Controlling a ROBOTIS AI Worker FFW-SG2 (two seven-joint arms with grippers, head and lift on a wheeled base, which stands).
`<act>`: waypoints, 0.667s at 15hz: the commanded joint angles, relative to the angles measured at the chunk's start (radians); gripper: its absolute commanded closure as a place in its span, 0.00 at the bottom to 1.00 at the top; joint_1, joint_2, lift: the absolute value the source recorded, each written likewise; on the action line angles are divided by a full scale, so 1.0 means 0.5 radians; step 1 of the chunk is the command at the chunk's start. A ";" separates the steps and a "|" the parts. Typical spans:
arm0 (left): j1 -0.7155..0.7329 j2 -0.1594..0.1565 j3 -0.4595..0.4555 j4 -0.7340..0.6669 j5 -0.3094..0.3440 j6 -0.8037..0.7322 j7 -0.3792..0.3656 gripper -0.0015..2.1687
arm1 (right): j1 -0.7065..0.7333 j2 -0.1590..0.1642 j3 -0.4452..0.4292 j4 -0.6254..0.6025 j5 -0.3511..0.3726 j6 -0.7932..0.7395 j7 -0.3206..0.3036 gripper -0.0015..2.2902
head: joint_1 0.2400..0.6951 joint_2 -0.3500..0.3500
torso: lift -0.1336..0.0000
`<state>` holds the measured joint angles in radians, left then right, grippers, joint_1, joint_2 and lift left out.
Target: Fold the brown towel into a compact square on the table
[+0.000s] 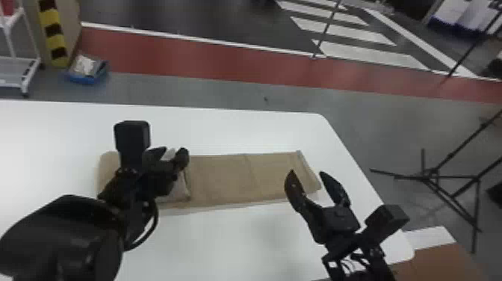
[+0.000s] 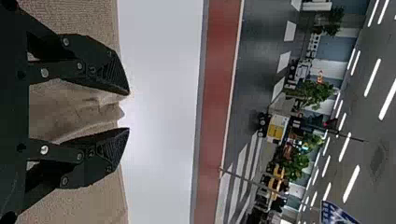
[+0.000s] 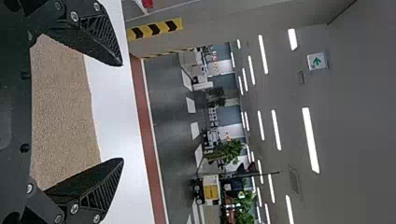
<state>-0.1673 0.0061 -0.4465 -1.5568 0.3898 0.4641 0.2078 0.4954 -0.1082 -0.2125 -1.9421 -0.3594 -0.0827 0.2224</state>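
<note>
Beyond the far edge of the counter, the floor [image 1: 355,123] extends as a grey surface crossed by a red stripe [image 1: 224,65]. The counter [image 1: 231,246] is white, flat, and rounded at its far right corner. To its right stands a black tripod [image 1: 431,175]; past its far left side stands a white-framed cart [image 1: 16,59].

The brown towel [image 1: 224,183] lies flat on the counter as a long, narrow strip. Its long axis runs left to right, roughly parallel to the counter's far edge. One short end points right, toward the counter's right side, its edge slanting nearer as it goes right. The opposite short end points left and is rounded at its far corner.

The left gripper [image 1: 173,153] is positioned over the left portion of the towel. Its fingers [image 2: 109,65] are spread, with a raised fold of towel [image 2: 88,112] between them; they are not pressed together. The right gripper [image 1: 307,172] is positioned at the right end of the towel. Its fingers [image 3: 102,186] are spread wide, tips well apart. These tips are not touching the cloth.

Beside the left gripper, a short flap edge [image 1: 186,183] runs crosswise to the long axis.
</note>
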 commanded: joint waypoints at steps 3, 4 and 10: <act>0.172 -0.017 0.059 -0.234 -0.010 0.003 0.008 0.02 | -0.101 0.002 0.112 0.043 0.081 0.054 -0.043 0.08 | 1.00 0.00 | 0.11; 0.246 -0.017 0.086 -0.326 -0.080 0.003 0.008 0.02 | -0.138 0.005 0.167 0.049 0.108 0.133 -0.058 0.08 | 1.00 0.01 | 0.11; 0.770 0.184 0.513 -0.608 -0.439 -0.672 0.048 0.02 | -0.485 0.017 0.649 0.206 0.329 0.545 -0.132 0.08 | 1.00 0.35 | 0.11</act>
<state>0.1588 0.0636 -0.2422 -1.8526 0.1868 0.2494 0.2293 0.3021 -0.1010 0.0553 -1.8722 -0.2185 0.1348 0.1616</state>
